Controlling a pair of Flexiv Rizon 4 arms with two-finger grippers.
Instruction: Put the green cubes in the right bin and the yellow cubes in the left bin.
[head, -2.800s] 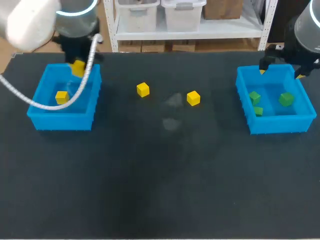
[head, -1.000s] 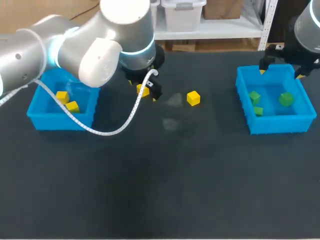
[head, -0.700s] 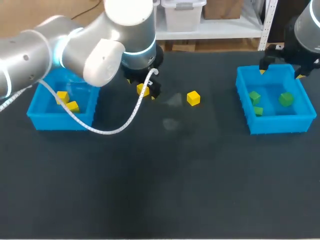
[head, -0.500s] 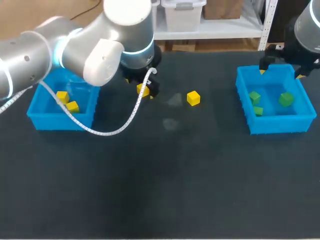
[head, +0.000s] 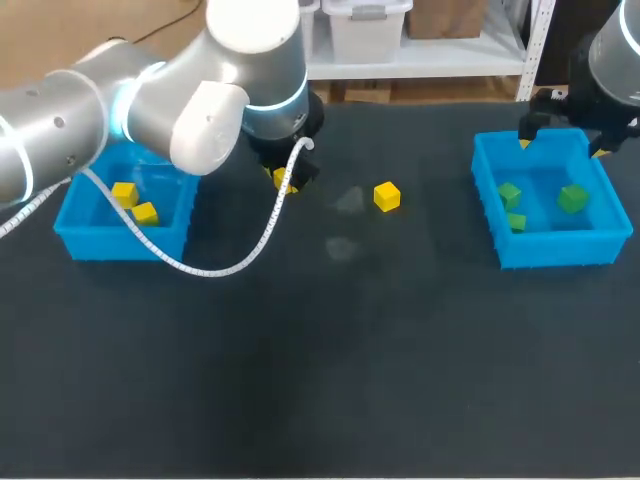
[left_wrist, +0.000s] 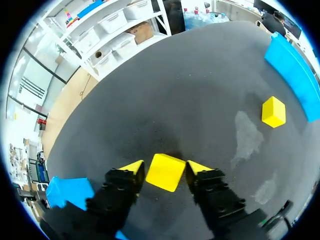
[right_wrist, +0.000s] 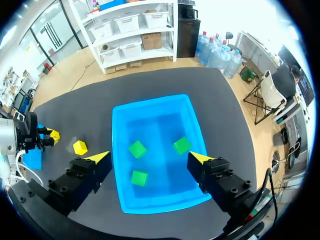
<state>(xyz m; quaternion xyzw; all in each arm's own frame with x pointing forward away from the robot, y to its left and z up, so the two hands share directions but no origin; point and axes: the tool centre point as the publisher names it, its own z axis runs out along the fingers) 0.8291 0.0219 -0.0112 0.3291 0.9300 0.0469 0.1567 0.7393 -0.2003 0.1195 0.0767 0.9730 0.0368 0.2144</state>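
Closing on a yellow cube (left_wrist: 165, 171) from two sides, the left jaws are narrowing to the cube's width, and each yellow fingertip (left_wrist: 131, 167) is beside one of its faces. The cube is still resting on the dark tabletop (head: 320, 380). In the head view this cube is found at about 11 o'clock from the tabletop's middle, largely hidden beneath the left arm (head: 150, 90), which is brought in from the 10 o'clock corner with a white cable (head: 230, 262) hanging from it.

A loose yellow cube (head: 387, 196) is seen lying at 3 o'clock from the one between the left jaws, near it but apart. In the left wrist view it is placed ahead of the jaws and off to one side.

The left bin (head: 120, 245), blue and open-topped, is set at 9 o'clock on the tabletop. Two more yellow cubes (head: 124, 192) are contained in it, just beside each other.

The right bin (head: 555, 252) is set at 3 o'clock, and three green cubes (head: 509, 193) are held inside it, two toward the far wall and one nearer the front. The right arm (head: 610, 60) is stationed above the bin's 12 o'clock edge. The right jaws are spread wide with nothing between them; in the right wrist view one fingertip (right_wrist: 102, 157) is shown outside each long wall of the bin, with the green cubes ahead.
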